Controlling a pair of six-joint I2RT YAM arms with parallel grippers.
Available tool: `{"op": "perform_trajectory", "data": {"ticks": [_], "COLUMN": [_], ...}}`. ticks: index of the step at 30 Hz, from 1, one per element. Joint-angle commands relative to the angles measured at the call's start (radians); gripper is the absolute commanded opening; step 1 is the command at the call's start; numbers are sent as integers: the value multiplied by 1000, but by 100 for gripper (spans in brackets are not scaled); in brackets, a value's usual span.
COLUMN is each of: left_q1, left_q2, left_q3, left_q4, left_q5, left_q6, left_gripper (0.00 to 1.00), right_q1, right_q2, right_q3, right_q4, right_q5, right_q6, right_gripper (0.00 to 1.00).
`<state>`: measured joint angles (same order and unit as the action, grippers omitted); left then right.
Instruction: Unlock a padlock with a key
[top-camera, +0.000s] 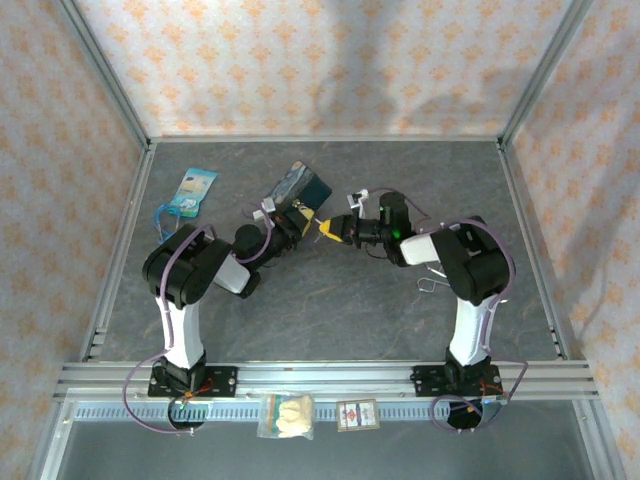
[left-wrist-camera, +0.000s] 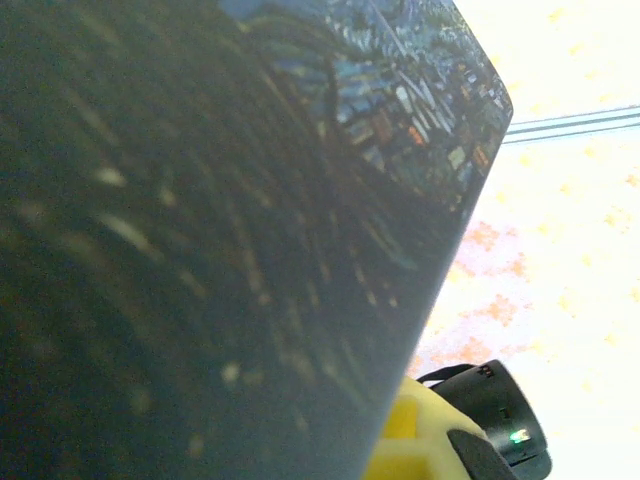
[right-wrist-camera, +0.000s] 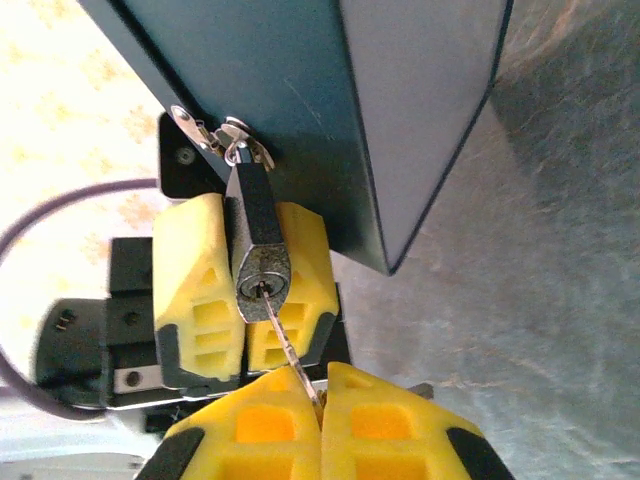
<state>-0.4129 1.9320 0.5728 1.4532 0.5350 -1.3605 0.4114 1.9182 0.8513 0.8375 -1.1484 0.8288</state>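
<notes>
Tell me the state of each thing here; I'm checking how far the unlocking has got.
tin: latch fastened by the padlock.
padlock: shackle hooked through the latch, body clamped between the left fingers.
key: blade tip at the keyhole, pinched by the right fingers.
left fingers: shut on the padlock.
right fingers: shut on the key.

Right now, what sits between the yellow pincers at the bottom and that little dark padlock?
The key: in the right wrist view its thin blade runs from the right gripper up to the keyhole of the padlock.
</notes>
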Motion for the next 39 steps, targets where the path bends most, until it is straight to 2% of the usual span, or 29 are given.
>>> {"op": "perform_trajectory", "data": {"ticks": [1, 5, 8, 15, 20, 27, 32, 35, 39], "left_q1": [-81, -79, -79, -81, -92, -86, -37, 0, 7], "left_q2": [-73, -78, -73, -73, -85, -90, -94, -123, -174], "left_q3": [-1, 25, 37, 42, 61, 54, 39, 37, 85], "left_q4": [-104, -168, -159, -109, -152, -122, -80, -128, -333], "left_q5": [197, 206, 218, 251, 288, 297, 291, 286, 302], "left_q6": [67, 75, 65, 54, 94, 78, 34, 54, 163], "left_gripper": [0, 0, 0, 0, 0, 0, 0, 0, 0], "right_q1": [10, 14, 17, 17, 18, 16, 14, 12, 7], "right_q2": [-83, -130, -135, -82, -39, -8, -15, -28, 2], "right_q3": [72, 75, 78, 64, 70, 101, 71, 49, 39], "right_q4": [-116, -167, -148, 39, 163, 196, 263, 237, 337], "right_q5": [180, 226, 234, 169, 141, 92, 43, 41, 33], "right_q6": [-252, -357, -351, -76, 88, 176, 238, 216, 293], "right_gripper": [0, 0, 0, 0, 0, 0, 0, 0, 0]}}
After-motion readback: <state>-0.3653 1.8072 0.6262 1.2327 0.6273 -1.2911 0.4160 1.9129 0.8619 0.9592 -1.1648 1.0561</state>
